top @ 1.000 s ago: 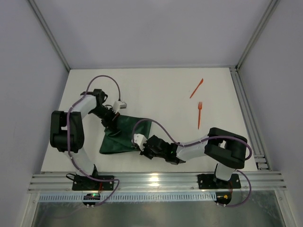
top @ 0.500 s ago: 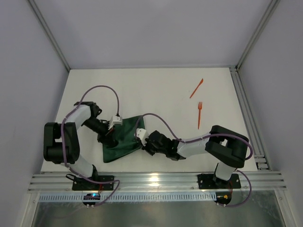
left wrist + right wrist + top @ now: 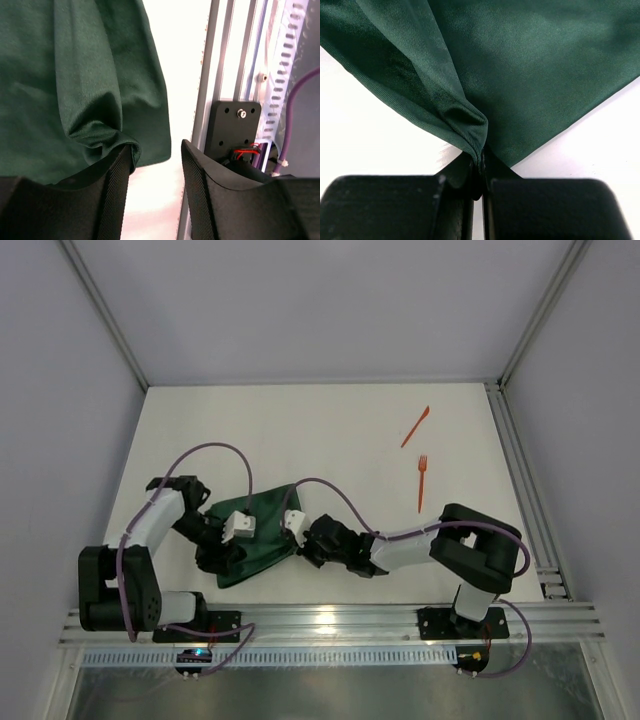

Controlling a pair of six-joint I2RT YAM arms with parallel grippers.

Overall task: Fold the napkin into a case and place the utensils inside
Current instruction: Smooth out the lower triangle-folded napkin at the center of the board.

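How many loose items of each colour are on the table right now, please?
Dark green: 1, the napkin
Orange: 2, the fork and the knife-like piece
Total: 3

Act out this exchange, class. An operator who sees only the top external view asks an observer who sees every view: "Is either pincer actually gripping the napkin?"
Observer: Yes. The right wrist view shows the right pincer shut on a bunched fold of the napkin.
Operator: And the left one?
Observer: The left wrist view shows the left pincer open. The napkin's edge lies against one of its fingers, but nothing is clamped between them.
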